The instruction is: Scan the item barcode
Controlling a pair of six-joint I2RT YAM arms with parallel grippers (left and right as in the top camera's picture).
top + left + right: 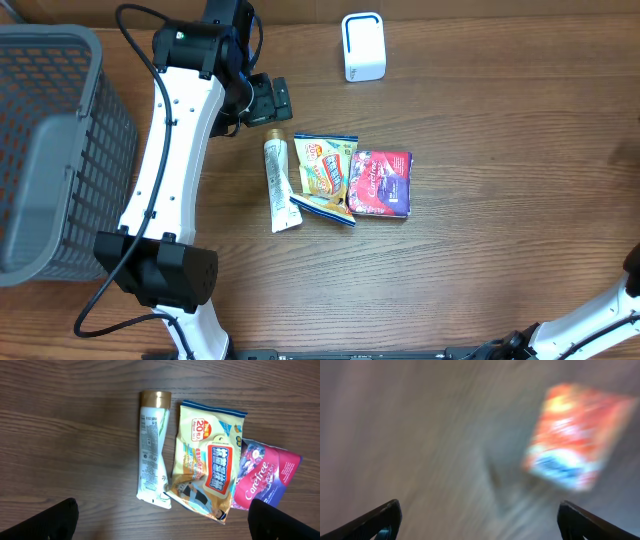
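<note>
1. White squeeze tube with gold cap lay mid-tabletop, its long axis running far edge to near edge, cap farthest.
2. Left gripper hovered just beyond the cap, jaws spread across that axis. Clearly the nearer arm.
3. Right gripper was spread too, with its arm off at the near right corner.

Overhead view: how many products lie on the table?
3: a tube at left, a yellow pack in the middle, a Carefree pack at right. Others may be hidden.
</note>
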